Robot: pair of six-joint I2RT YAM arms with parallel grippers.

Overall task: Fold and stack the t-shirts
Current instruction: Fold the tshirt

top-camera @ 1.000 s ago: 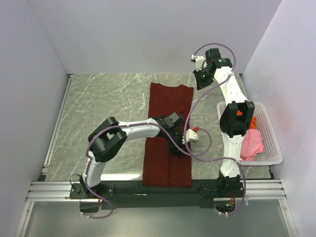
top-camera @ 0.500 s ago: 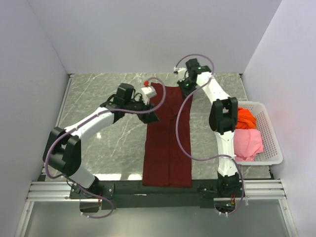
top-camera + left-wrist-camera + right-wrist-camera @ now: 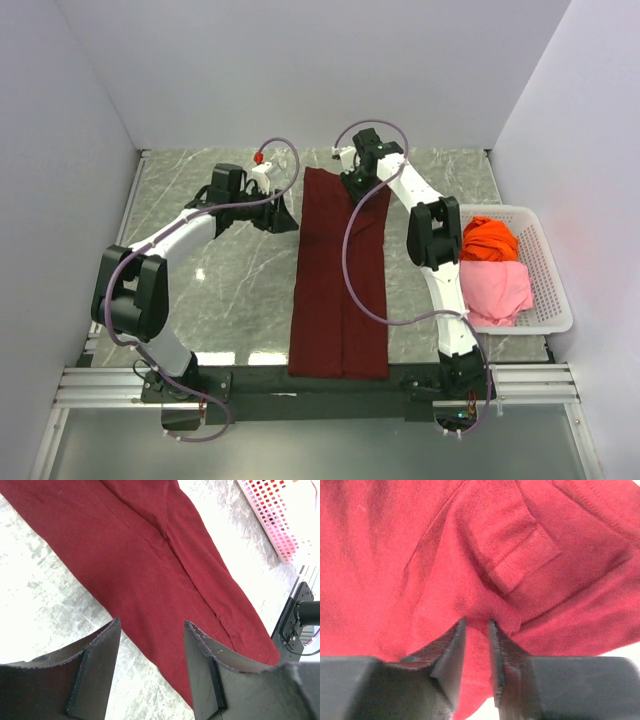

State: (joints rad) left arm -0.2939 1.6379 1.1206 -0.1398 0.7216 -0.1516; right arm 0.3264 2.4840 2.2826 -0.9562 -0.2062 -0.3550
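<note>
Risk: skewed shirt (image 3: 340, 270) fold | left gripper (image 3: 150, 625) apart, off cloth | right gripper (image 3: 476, 622) by far table (image 3: 220, 290) edge, hold unclear

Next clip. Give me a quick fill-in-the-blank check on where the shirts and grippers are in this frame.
1. In the white basket, the orange t-shirt lies ____ from the arm bases than the pink t-shirt.
2. The left gripper has its jaws ____.
3. The right gripper is at the ____ end of the maroon t-shirt, counted from the arm bases.
Missing words: farther; open; far.
</note>
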